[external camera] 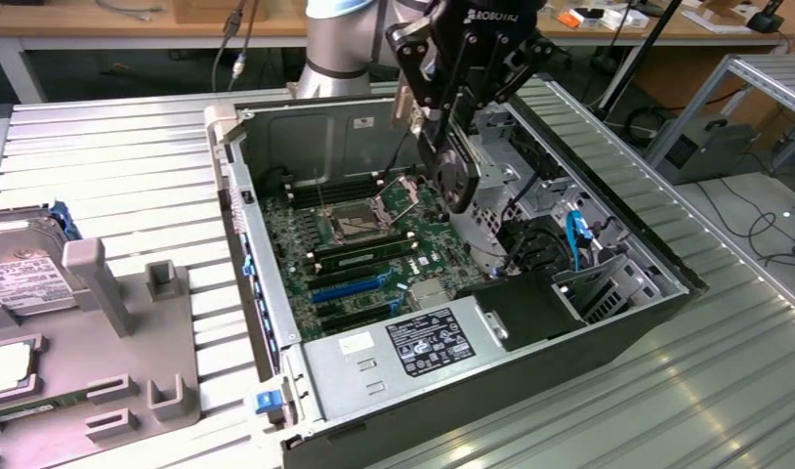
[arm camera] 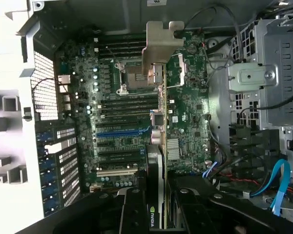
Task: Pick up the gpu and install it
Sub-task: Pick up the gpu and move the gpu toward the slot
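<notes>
**Holding the gpu (external camera: 454, 174) over the open computer case (external camera: 322, 137)**

The tool (external camera: 439, 122) pinches the gpu edge-on between its fingers (arm camera: 133, 210). The card hangs above the motherboard (arm camera: 185, 112), with its silver bracket (arm camera: 162, 41) over the processor socket area. The blue slot (arm camera: 119, 132) lies just beside its line. A drive cage (arm camera: 278, 73) and blue cables (external camera: 577, 239) crowd one side. A hard drive (external camera: 20, 274) rests well apart on the surface (external camera: 124, 166).

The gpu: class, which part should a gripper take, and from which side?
Pinch the gpu across its flat faces at the upper edge, from above, as the gripper does. It is thin and hangs on edge over the motherboard, keeping its bracket free.
</notes>
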`<action>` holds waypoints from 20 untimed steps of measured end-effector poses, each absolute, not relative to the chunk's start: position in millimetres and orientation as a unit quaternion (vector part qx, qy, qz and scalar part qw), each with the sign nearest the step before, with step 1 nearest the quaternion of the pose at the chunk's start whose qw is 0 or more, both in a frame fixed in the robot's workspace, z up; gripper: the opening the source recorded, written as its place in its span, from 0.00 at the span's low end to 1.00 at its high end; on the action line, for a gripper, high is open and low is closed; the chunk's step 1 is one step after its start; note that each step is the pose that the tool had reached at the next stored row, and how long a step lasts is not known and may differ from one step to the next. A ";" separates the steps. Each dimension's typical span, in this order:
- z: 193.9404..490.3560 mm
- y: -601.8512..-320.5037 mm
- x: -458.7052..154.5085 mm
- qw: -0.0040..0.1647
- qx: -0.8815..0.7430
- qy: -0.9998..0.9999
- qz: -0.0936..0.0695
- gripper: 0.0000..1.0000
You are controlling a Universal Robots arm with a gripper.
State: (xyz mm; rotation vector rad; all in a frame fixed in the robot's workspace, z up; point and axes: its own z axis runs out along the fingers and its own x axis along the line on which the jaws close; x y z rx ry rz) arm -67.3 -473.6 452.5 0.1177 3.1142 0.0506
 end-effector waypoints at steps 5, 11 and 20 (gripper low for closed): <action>448.6 -473.6 -57.0 0.012 0.037 0.999 0.016 0.27; 444.8 -473.5 -54.0 0.011 0.004 1.000 0.017 0.27; 439.0 -471.7 -40.5 0.010 -0.052 0.998 0.017 0.27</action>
